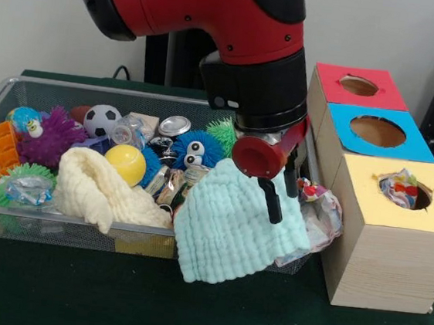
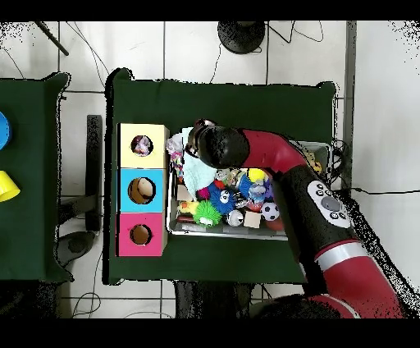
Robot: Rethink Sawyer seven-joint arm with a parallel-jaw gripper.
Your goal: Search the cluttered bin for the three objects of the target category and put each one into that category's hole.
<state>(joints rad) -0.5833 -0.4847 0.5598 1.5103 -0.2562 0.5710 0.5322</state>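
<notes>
The wire mesh bin [image 1: 93, 87] is full of toys and cloths; it also shows in the overhead view [image 2: 246, 235]. My gripper [image 1: 282, 193] hangs over the bin's right end, just above the mint-green cloth [image 1: 230, 226], with its black fingers [image 1: 272, 203] apart and nothing between them. One polka-dot fabric piece [image 1: 310, 191] lies in the bin's right end beside the gripper. Another polka-dot piece [image 1: 401, 188] sits in the yellow-topped box's hole [image 1: 421, 198], also seen from overhead [image 2: 142, 146]. In the overhead view the arm's head [image 2: 217, 146] hides the gripper. A third piece is not visible.
Blue-topped [image 1: 378, 131] and red-topped [image 1: 358, 86] boxes stand behind the yellow one. The mint cloth drapes over the bin's front rim. A cream fluffy cloth [image 1: 101, 189], a yellow ball [image 1: 127, 163], a soccer ball [image 1: 101, 119] and spiky toys fill the bin.
</notes>
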